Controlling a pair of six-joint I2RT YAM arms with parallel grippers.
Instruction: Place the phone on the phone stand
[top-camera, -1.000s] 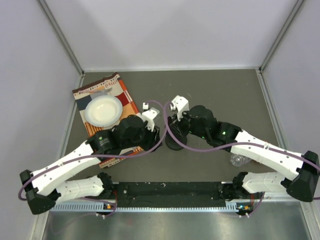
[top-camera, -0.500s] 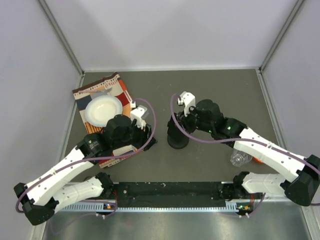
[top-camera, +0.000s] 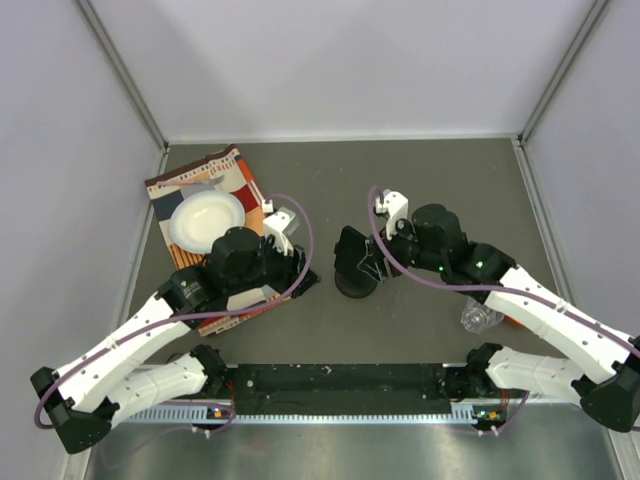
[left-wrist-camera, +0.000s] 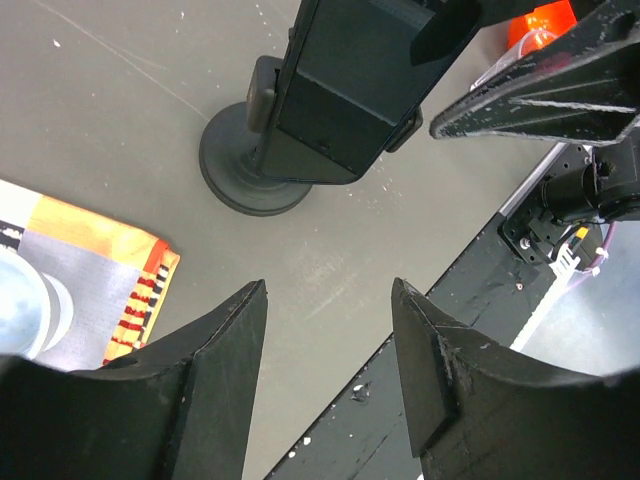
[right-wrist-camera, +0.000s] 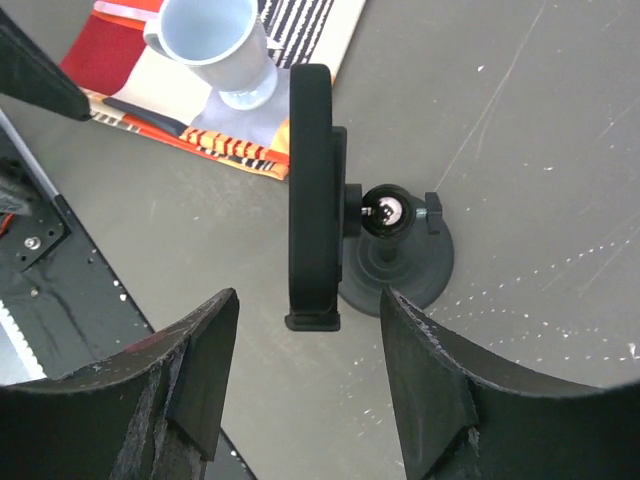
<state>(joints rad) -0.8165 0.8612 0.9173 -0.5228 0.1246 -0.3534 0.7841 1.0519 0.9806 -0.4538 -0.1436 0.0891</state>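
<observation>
Near edge, right side: a clear cup (top-camera: 480, 318) lies on the worktop (top-camera: 430, 190) at 4 o'clock of the stand, well apart from it.

Left gripper (left-wrist-camera: 328, 300): jaws spread, nothing between them, at 9 o'clock of the stand and apart from it. Right gripper (right-wrist-camera: 307, 305): jaws spread, empty, at 3 o'clock, near but not touching.

Between them stands the phone stand (left-wrist-camera: 245, 165), its disc base flat on the worktop. The phone (left-wrist-camera: 350, 90) sits in the top bracket, raised off the worktop, with its broad face toward the left arm. Placement appears complete.

Handling, as judged: a stiff, thin, smooth slab, fairly light, with a face likely slippery and easily scratched. It is best pinched across its narrow edges. The loaded stand looks top-heavy, so a sideways nudge could tip it.

Far, at 10 o'clock: a patterned cloth (top-camera: 235, 175) carrying a white bowl (top-camera: 207, 220).
</observation>
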